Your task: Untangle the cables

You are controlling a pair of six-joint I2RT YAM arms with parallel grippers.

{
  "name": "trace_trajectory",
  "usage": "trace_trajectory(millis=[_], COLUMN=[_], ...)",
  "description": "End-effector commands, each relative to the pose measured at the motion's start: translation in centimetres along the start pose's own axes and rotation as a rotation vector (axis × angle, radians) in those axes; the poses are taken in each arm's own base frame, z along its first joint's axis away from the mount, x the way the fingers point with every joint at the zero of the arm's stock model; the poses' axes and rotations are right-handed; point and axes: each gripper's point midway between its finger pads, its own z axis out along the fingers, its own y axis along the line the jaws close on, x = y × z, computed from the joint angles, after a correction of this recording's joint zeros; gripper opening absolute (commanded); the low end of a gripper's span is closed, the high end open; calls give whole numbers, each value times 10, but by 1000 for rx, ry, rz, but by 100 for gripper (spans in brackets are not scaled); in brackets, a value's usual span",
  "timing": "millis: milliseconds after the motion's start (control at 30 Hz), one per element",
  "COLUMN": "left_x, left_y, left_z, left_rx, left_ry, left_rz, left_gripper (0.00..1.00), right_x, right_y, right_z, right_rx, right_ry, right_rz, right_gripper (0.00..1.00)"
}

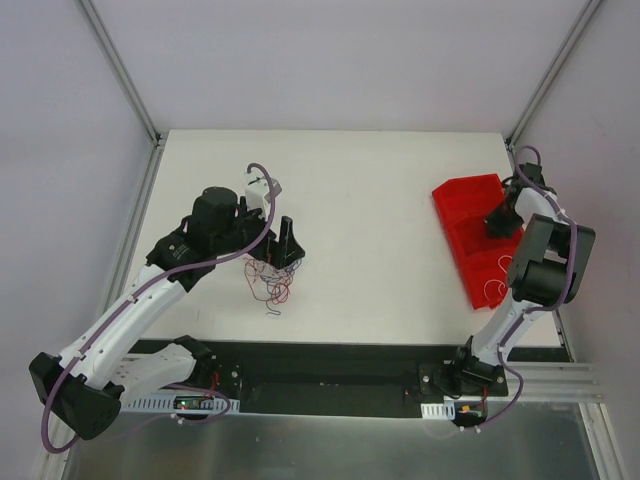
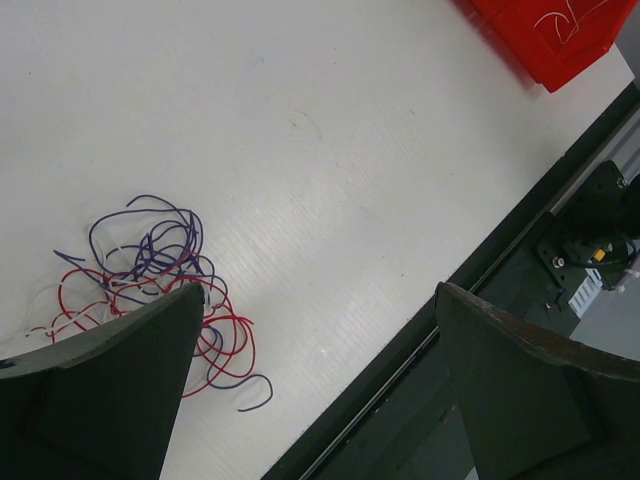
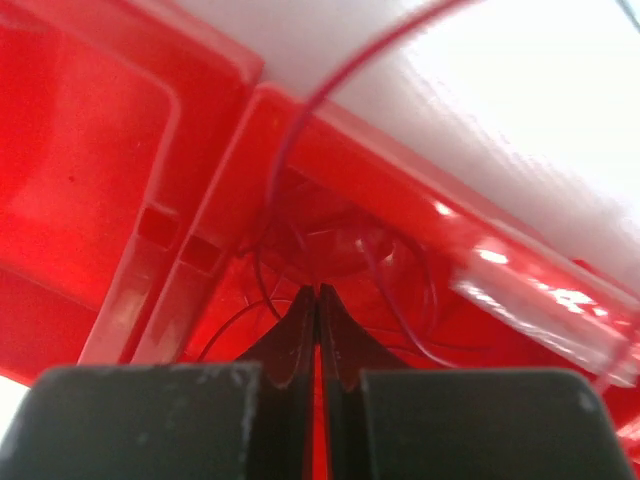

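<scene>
Left hand (image 2: 318,300) wide-spread above cables (image 2: 150,265)

No readable text, label or number shows; the arm bases look too small to tell

The left arm (image 1: 120,320) and right arm (image 1: 500,335) are built of white links joined by bulky black housings, with lilac hoses (image 1: 45,420) looped alongside. Black bases are seen at 7 and 5 o'clock. Matte black, wedge-shaped fingers (image 2: 110,390) are fitted.
</scene>
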Motion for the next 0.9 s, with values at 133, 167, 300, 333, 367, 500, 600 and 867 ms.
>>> trace_trajectory(millis=[133,167,300,333,367,500,600,867], left_x=[-5,-5,-5,-5,-6,-6,-6,-8], left_y=[1,1,0,0,-1,-2,-2,-4], left_z=[-1,-1,-1,-1,-1,-1,-2,-5], left_rx=[7,7,10,13,17,19,20,26], left_ry=[-22,-22,-23,-21,-23,-25,-28,-41], left_rz=[1,1,0,0,1,1,2,7], left_gripper=[99,99,99,99,99,99,99,99], right_x=[10,8,-1,-4,-7,-15,-22,-51], right_y=[15,14,10,9,9,5,1,-2], right_z=[3,2,-25,-37,-48,-91,-115,-133], right_rx=[-55,-49,-37,-36,-44,-73,-75,-93], right_ry=[43,39,-2,-23,-41,-113,-160,-208], right_rz=[-60,-70,-110,-126,-130,-144,-162,-119], right_gripper=[1,1,17,22,24,37,49,79])
